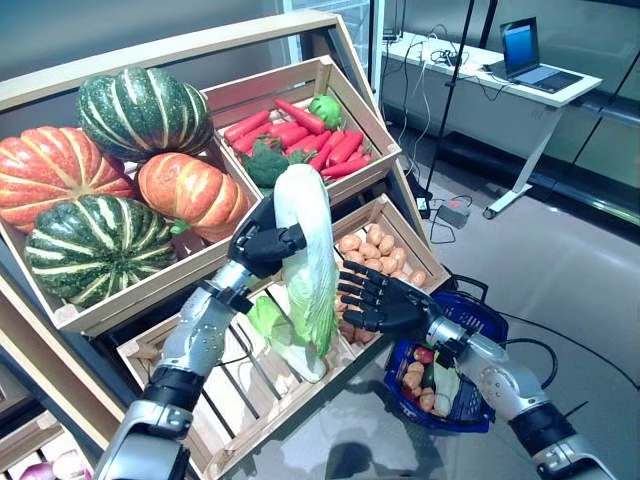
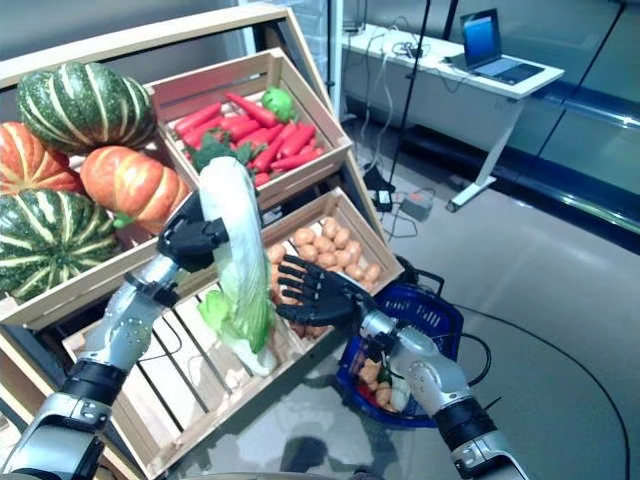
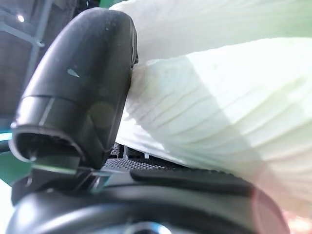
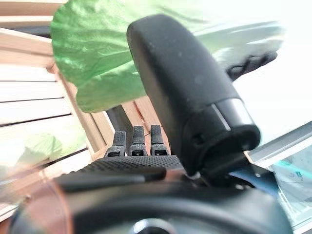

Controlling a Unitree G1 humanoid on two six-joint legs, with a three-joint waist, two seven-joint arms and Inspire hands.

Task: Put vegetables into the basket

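Note:
My left hand (image 1: 262,243) is shut on a long white and green cabbage (image 1: 305,260) and holds it upright above the stand's lower crate (image 1: 215,425). In the left wrist view the thumb (image 3: 78,97) presses on the cabbage's pale ribs (image 3: 219,107). My right hand (image 1: 385,305) is open, its fingers spread right beside the cabbage's lower half. In the right wrist view the fingers (image 4: 136,141) point at a green leaf (image 4: 92,58). The blue basket (image 1: 490,320) stands on the floor below the right forearm. It holds small brown round vegetables (image 1: 415,378) and a pale green one (image 1: 445,385).
The slanted wooden stand (image 1: 180,45) with its crates takes up the left and middle. A white desk (image 1: 470,90) with a laptop (image 1: 525,50) stands at the back right. Cables and a small box (image 1: 455,212) lie on the grey floor beyond the basket.

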